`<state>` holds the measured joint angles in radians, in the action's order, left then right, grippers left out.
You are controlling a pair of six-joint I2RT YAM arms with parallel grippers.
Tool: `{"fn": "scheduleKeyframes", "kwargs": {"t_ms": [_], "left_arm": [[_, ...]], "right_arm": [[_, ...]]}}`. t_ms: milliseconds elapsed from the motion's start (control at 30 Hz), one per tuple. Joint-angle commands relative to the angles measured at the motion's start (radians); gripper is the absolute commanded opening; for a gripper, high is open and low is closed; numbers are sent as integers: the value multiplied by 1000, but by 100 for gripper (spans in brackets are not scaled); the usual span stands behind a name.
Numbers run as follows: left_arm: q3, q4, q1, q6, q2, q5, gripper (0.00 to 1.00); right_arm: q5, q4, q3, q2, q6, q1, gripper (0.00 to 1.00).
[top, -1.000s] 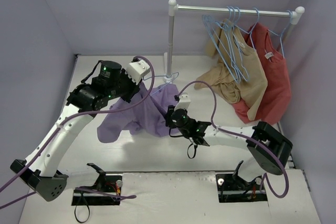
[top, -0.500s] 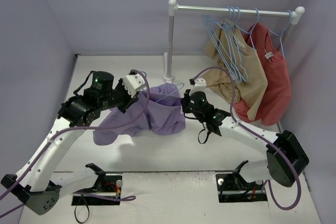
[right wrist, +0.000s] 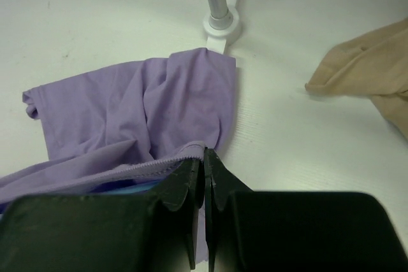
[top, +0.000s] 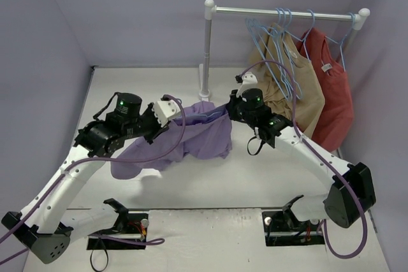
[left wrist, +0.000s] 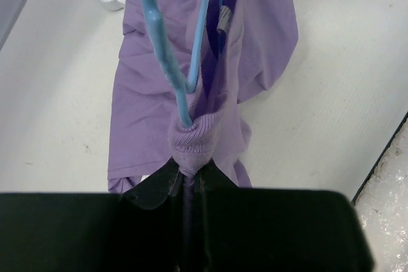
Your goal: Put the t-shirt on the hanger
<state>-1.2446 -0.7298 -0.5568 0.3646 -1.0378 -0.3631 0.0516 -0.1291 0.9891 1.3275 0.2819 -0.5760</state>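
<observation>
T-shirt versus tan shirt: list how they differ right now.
Colour: the t-shirt is lavender-purple, the tan shirt beige. Support: the t-shirt is held stretched between the left end effector and right end effector; the tan shirt hangs from the rail. Hanger: the t-shirt's hanger only pokes through its collar; the tan shirt's is hooked up. Both are soft garments.
</observation>
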Motion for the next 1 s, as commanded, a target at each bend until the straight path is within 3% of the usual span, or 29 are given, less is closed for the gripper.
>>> {"fn": "scheduleKeyframes", "kwargs": {"t_ms": [0, 100, 333, 600, 967], "left_arm": [[-53, 71, -34, 23, -39, 35, 0], [-69, 96, -51, 3, -59, 93, 0], [-56, 181, -77, -26, -58, 66, 0], [11, 264, -77, -80, -14, 170, 0], [79, 392, -110, -163, 29, 170, 0]], "right_arm": [[-22, 44, 129, -17, -77, -1, 0], [-22, 82, 172, -11, -81, -15, 0], [-4, 101, 222, 12, -96, -80, 0], [71, 118, 242, 28, -72, -148, 0], [162, 126, 332, 78, -24, -206, 0]]}}
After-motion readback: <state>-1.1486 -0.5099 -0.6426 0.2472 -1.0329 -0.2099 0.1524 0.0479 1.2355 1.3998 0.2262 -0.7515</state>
